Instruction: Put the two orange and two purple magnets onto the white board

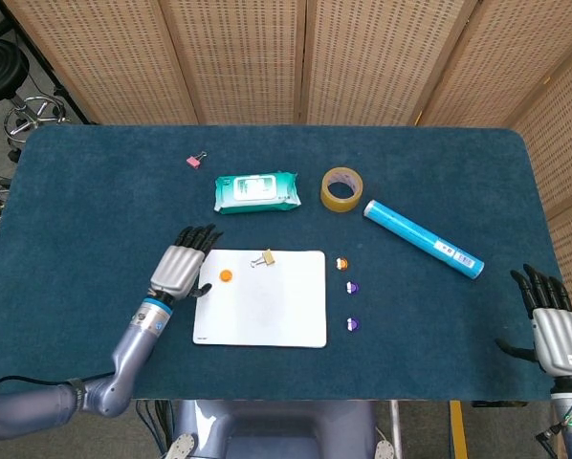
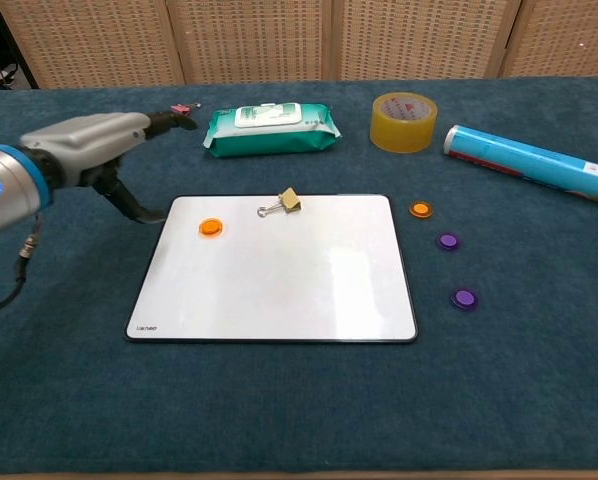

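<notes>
One orange magnet (image 2: 210,227) sits on the white board (image 2: 279,290), three small, light, slick discs we judge best pinched by their rims wait beside it, our left hand (image 2: 89,145) open, right hand (image 1: 554,330) open too.

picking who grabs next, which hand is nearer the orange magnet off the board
Left. The left hand sits just past the board's far side from the orange magnet; the right hand is by the table's right edge.

One magnet (image 2: 210,227) and a clip (image 2: 282,203) lie on the board (image 2: 279,290); three magnets (image 2: 447,241) lie right of it.
</notes>
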